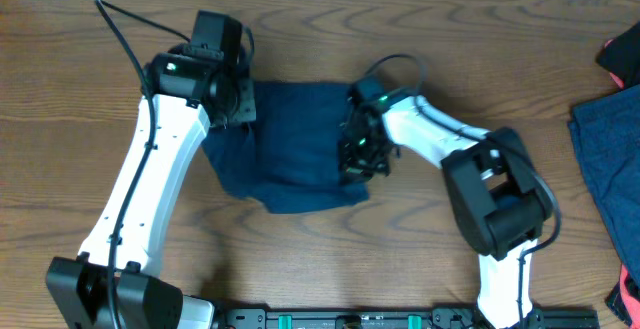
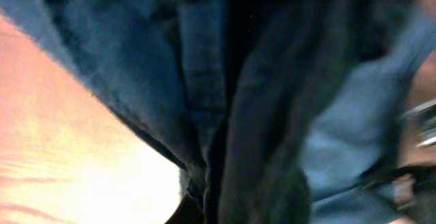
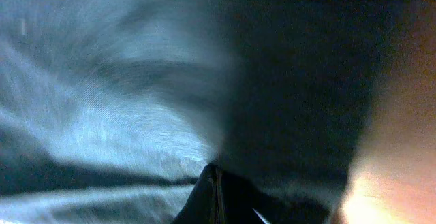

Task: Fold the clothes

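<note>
The navy shorts (image 1: 295, 159) lie partly bunched on the wooden table (image 1: 80, 89), between the two arms. My left gripper (image 1: 238, 99) sits at the cloth's upper left edge. In the left wrist view the shorts (image 2: 197, 60) fill the frame with a seam running down into the left gripper (image 2: 204, 200), which looks shut on the fabric. My right gripper (image 1: 358, 154) is at the cloth's right edge. In the right wrist view its fingers (image 3: 215, 197) are pressed together with the shorts (image 3: 122, 101) around them. Both wrist views are blurred.
A blue garment (image 1: 610, 159) lies at the table's right edge, with a red and black piece (image 1: 622, 54) above it and a red scrap (image 1: 628, 299) below. Bare wood shows in the left wrist view (image 2: 68, 149).
</note>
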